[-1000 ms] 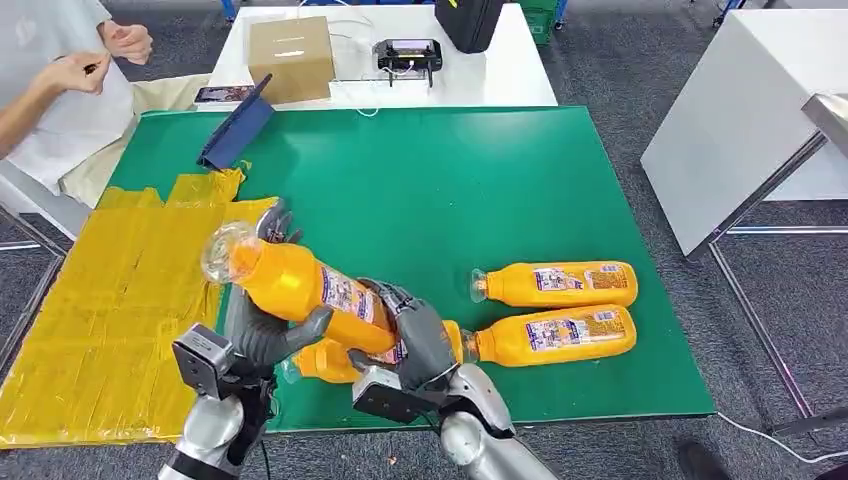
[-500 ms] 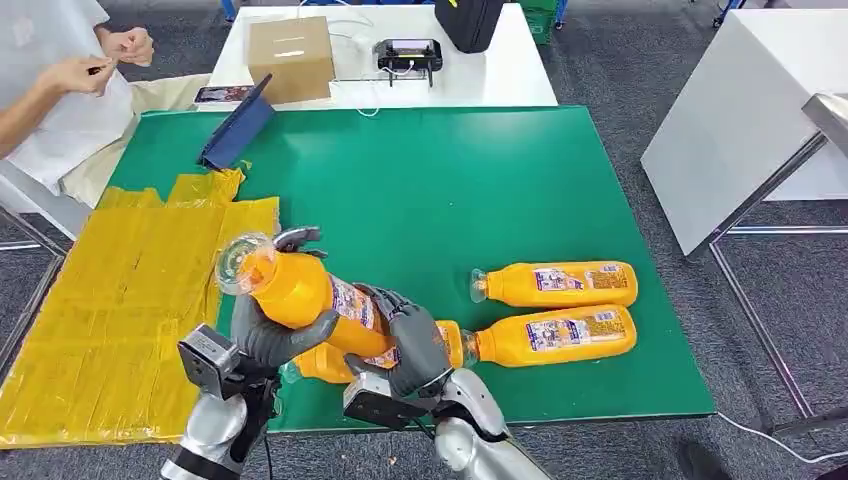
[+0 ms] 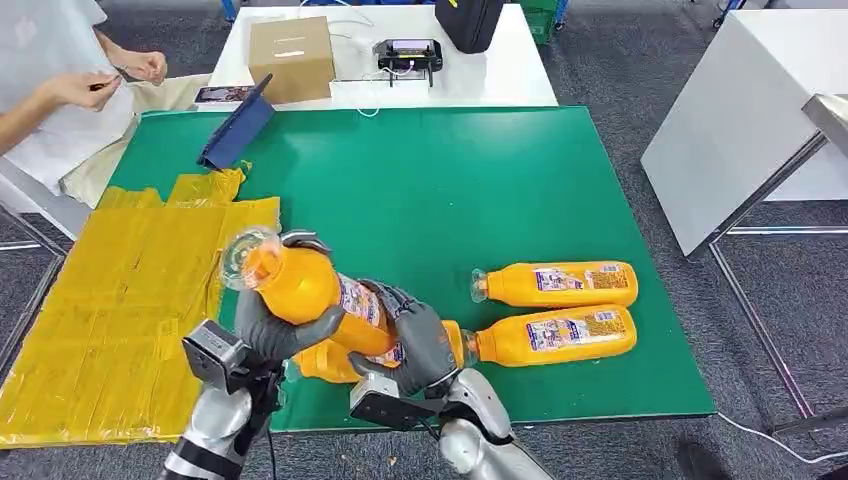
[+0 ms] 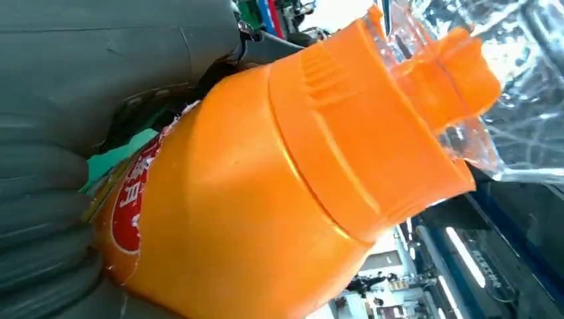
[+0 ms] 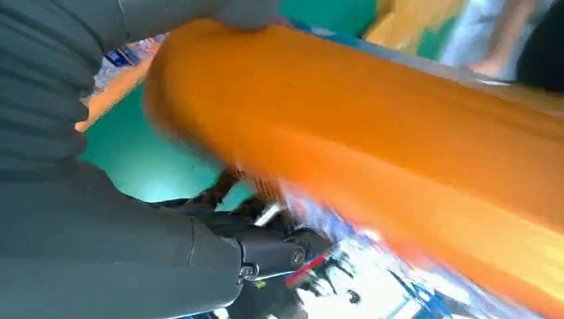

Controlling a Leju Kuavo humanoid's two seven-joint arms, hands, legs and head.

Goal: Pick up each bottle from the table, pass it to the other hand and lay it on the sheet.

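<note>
Here both the left hand and right hand grip the bottle; stiff, smooth, probably heavy, best held mid-body

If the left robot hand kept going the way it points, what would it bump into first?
The left robot hand, gripping the orange bottle, points up and away over the green mat; nothing seems in its path, though depth is unclear.

A cardboard box and black device sit on the white table — a person nearby.
</note>
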